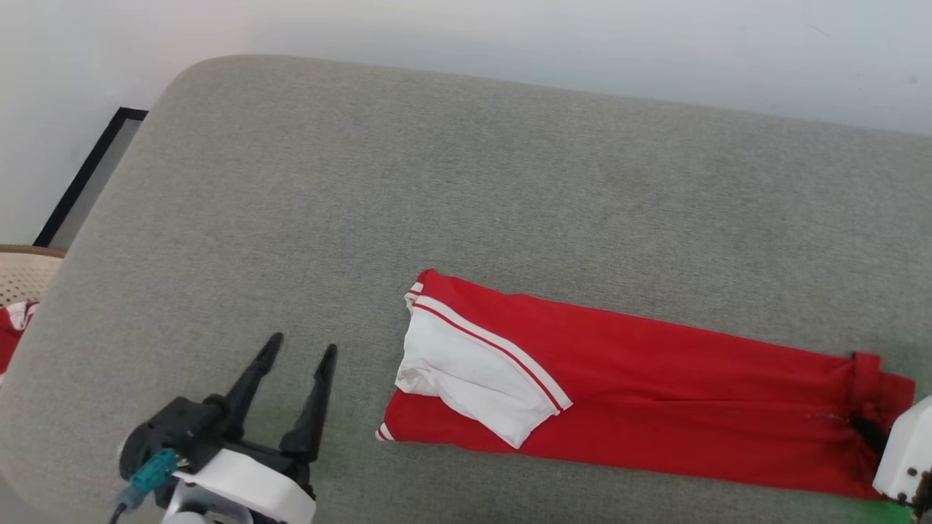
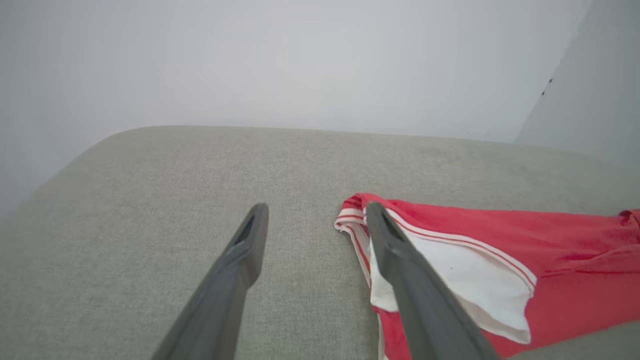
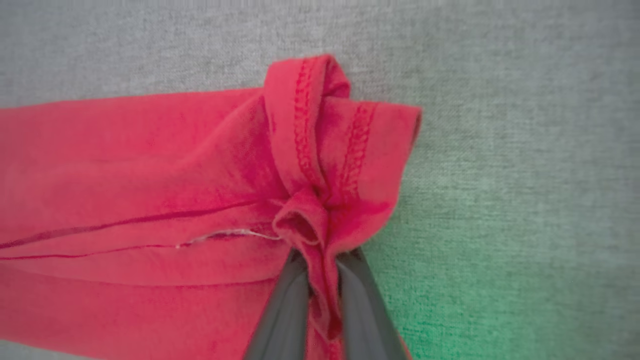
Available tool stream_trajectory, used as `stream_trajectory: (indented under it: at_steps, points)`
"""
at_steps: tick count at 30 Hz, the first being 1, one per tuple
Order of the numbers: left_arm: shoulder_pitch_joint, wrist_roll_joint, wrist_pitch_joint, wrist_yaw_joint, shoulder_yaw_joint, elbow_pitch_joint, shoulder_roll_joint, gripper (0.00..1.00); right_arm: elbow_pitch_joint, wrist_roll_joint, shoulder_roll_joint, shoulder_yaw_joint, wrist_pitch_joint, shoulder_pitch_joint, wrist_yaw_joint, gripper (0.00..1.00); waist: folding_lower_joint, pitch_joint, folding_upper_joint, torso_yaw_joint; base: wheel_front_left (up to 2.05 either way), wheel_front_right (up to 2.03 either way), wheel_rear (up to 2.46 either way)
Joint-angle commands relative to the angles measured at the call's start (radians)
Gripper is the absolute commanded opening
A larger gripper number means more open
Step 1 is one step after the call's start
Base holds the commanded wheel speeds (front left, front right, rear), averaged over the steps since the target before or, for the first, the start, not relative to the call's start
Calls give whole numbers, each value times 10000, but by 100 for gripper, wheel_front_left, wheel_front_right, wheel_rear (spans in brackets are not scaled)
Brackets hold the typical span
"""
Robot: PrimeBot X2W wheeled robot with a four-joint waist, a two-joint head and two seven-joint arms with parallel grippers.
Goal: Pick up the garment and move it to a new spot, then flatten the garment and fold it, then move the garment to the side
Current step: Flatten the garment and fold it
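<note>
One-handed, clamping the right gripper (image 3: 322, 262) tight on the bunched hem of the garment (image 1: 655, 378), stretched long across the grey cushion (image 1: 364, 182), and holding the left gripper (image 1: 303, 342) spread wide beside its white sleeve (image 1: 466, 371).

Left claw (image 1: 303, 342) splayed wide, fingers forward; right claw (image 3: 325, 257) pinched on the garment (image 3: 150, 165).

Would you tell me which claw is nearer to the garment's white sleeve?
Left. The left claw stands open beside the white sleeve; the right claw pinches the garment at its far hem.
</note>
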Motion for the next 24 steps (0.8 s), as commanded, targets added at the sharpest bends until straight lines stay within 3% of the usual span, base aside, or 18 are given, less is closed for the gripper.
stream_trajectory:
  at_steps: [1,11,18,24]
  points:
    - [180,88,-19,12,88,-102,14,100,142,-17,-161,-146,-119,-109,-80,0,0,30,-1,-185,0,0,0]
    - [-111,-407,-19,13,221,-221,363,100,-22,-264,-1087,-1139,-608,-760,-68,0,0,547,-1,-1009,0,0,0]
    - [-285,-342,-19,19,494,-230,645,100,387,-512,-2266,-3066,-848,-971,-67,0,0,778,-1,-1364,0,0,0]
    - [-176,-267,-19,19,618,-126,602,100,303,-679,-2266,-3711,-669,-1091,-56,0,0,670,-1,-1448,0,0,0]
